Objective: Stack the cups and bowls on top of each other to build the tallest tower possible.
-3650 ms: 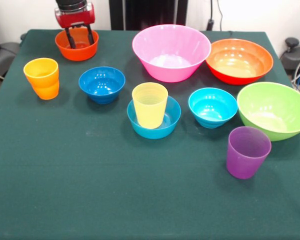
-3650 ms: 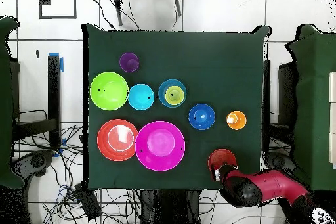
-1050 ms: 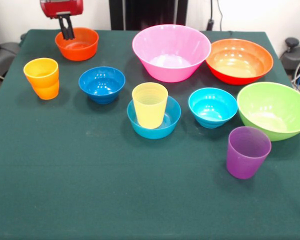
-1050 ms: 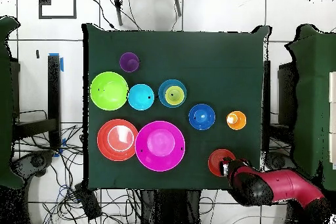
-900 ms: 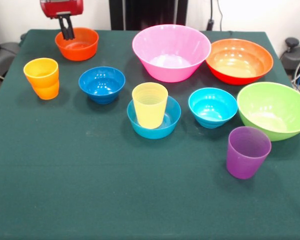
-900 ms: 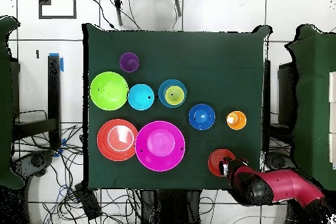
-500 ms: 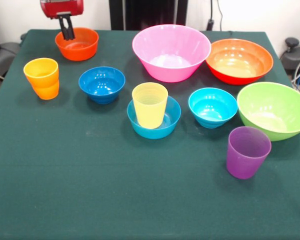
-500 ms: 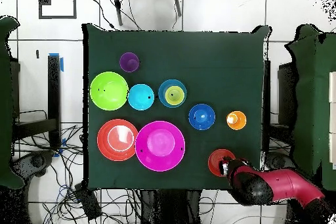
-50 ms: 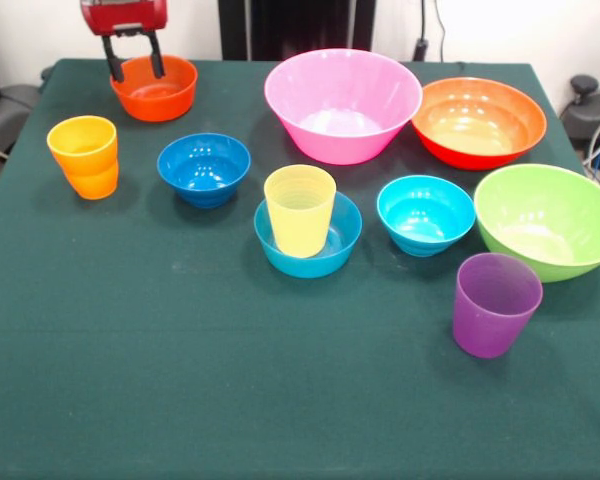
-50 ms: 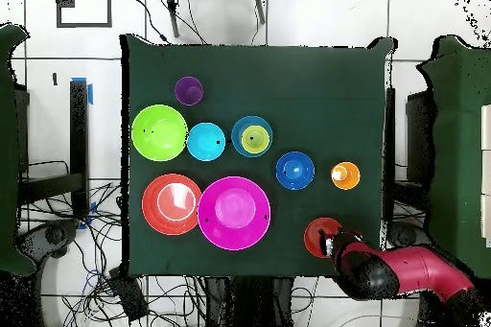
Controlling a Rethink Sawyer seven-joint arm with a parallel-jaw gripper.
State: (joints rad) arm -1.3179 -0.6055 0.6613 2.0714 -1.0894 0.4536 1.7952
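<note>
While our gripper hangs released, fingers spread over the left rim of the small orange-red bowl at upper left of the front view, we should straddle that rim squarely before clenching, sparing the tower mid-frame.

end effector open, over small orange-red bowl

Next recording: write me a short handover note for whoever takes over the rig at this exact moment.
Gripper: open, empty, at the small orange-red bowl's left rim.
Tower: only the yellow cup upright in the mid-blue bowl.
Loose on the table: orange cup, dark blue bowl, cyan bowl, purple cup, pink, large orange-red and green bowls.
Left: stack everything else.
</note>
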